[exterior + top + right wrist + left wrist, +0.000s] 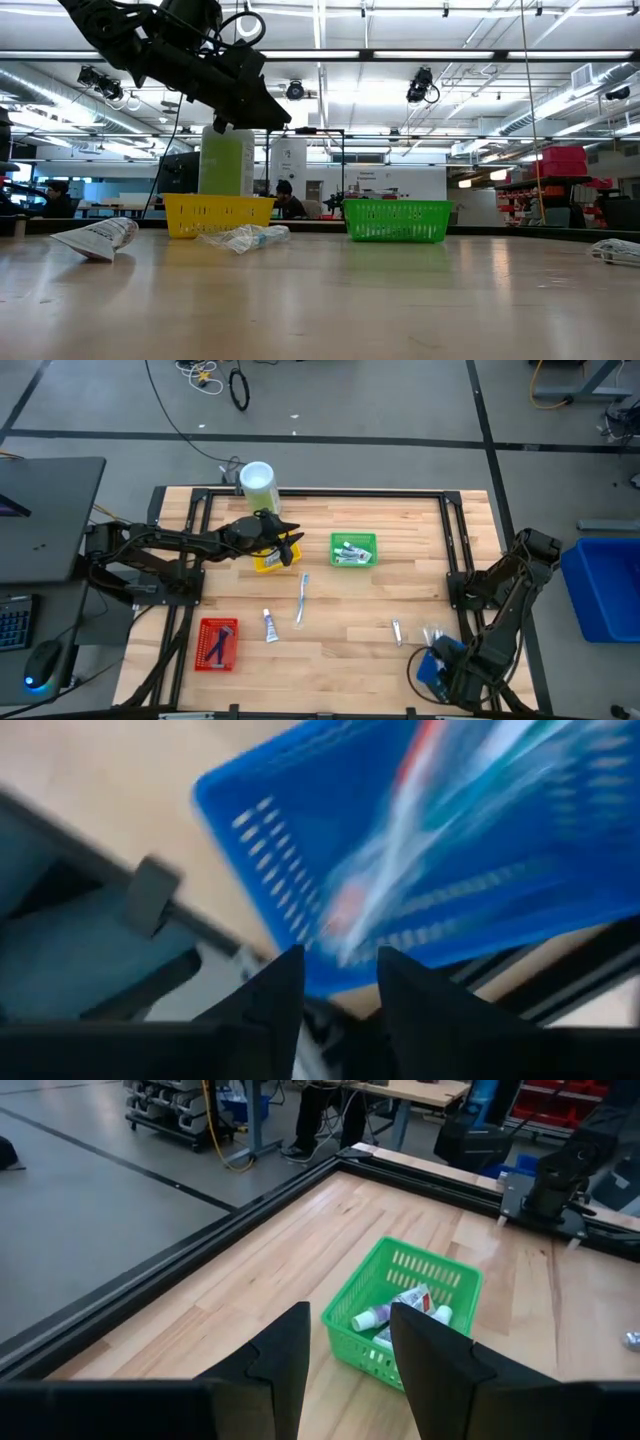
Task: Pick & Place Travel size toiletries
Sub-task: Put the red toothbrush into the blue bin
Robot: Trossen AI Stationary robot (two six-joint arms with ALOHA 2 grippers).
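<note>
My left gripper (292,547) hovers open and empty over the yellow basket (267,560), its fingers (285,1360) pointing toward the green basket (440,1285), which holds small tubes (395,1308). My right gripper (340,982) points down over the blue basket (300,810) at the near right corner (432,666), open, with nothing between its fingers; blurred toiletries lie inside that basket. On the table lie a white tube (270,625), a clear-wrapped toothbrush (302,600) and a small stick (397,631).
A red basket (217,643) with dark sticks stands near the front left. A green canister with a white lid (257,482) stands at the far edge behind the yellow basket. A black frame (320,491) runs round the tabletop.
</note>
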